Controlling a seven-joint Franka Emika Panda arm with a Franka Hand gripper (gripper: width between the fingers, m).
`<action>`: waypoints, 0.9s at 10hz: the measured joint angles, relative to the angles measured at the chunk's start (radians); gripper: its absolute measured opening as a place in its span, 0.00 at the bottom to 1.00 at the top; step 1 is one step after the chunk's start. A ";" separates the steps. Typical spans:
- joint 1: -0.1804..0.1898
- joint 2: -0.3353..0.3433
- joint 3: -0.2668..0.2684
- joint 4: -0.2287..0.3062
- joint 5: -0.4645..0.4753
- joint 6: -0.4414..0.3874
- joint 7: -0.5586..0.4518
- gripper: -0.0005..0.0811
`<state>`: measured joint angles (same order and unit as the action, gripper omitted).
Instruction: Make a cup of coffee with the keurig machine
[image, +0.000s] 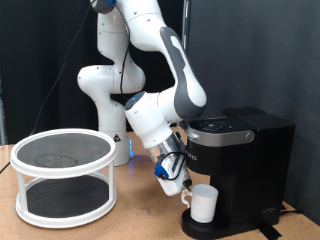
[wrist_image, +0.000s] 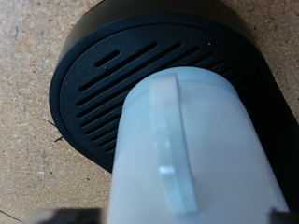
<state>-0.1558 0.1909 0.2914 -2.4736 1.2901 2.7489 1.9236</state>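
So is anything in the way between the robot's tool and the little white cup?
Nothing visible is. The tool sits right beside the cup, at its handle. The cup stands on the round drip base of the keurig machine; the wrist view shows the cup, the base, the table and the gripper's fingertips.

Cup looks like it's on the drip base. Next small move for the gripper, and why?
Probably back the gripper slightly away from the cup. The cup sits upright on the keurig machine drip base, under the brew head, with its handle facing the wrist camera. Whether the fingers have let go isn't visible.
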 joint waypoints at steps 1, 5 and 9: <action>-0.001 0.000 0.000 0.000 0.000 0.000 -0.001 0.35; -0.029 -0.038 -0.015 -0.043 -0.028 -0.083 -0.030 0.88; -0.086 -0.166 -0.055 -0.145 -0.070 -0.225 -0.091 0.90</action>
<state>-0.2415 0.0252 0.2361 -2.6181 1.2205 2.5239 1.8327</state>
